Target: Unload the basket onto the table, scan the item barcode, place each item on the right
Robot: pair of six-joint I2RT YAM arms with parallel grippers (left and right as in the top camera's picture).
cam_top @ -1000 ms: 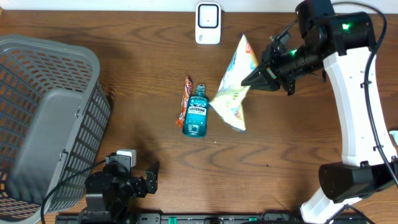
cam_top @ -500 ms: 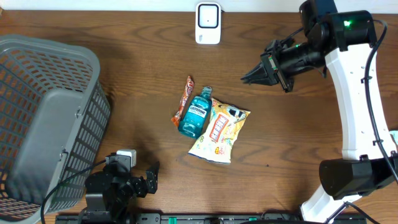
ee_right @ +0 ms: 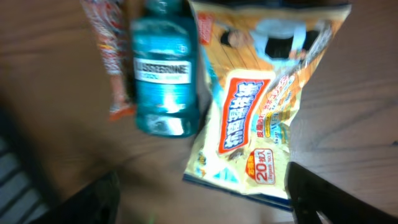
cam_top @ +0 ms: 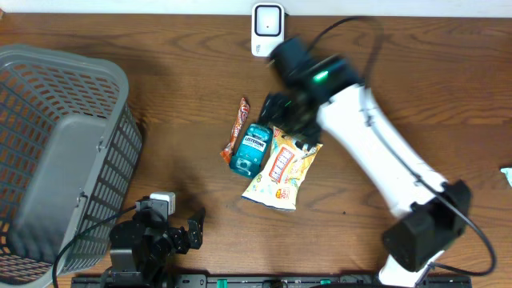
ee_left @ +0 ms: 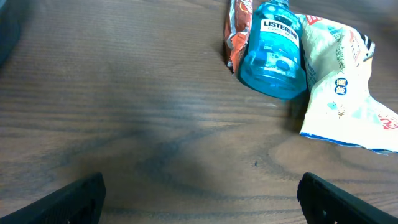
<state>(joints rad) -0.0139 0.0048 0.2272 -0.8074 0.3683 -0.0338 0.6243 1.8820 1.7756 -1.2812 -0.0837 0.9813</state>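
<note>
A yellow snack bag (cam_top: 282, 166) (ee_right: 261, 106) lies flat on the table, touching the blue mouthwash bottle (cam_top: 250, 149) (ee_left: 272, 53) on its left. An orange wrapper (cam_top: 238, 125) (ee_right: 107, 43) lies against the bottle's other side. The white scanner (cam_top: 267, 30) stands at the back edge. My right gripper (cam_top: 278, 112) (ee_right: 199, 199) hovers over these items, blurred by motion, open and holding nothing. The bag's lower edge shows between its fingers (ee_right: 311, 193). My left gripper (cam_top: 196, 226) (ee_left: 202, 199) rests near the front edge, open over bare wood.
A grey slatted basket (cam_top: 48, 104) fills the left side of the table. A small pale object (cam_top: 506, 170) shows at the right edge. The right arm's white link (cam_top: 376, 160) stretches diagonally across the table's right half.
The right gripper opened and let the snack bag fall flat beside the bottle. The right arm then swung left from the far right to above the items. The left arm stayed still.
</note>
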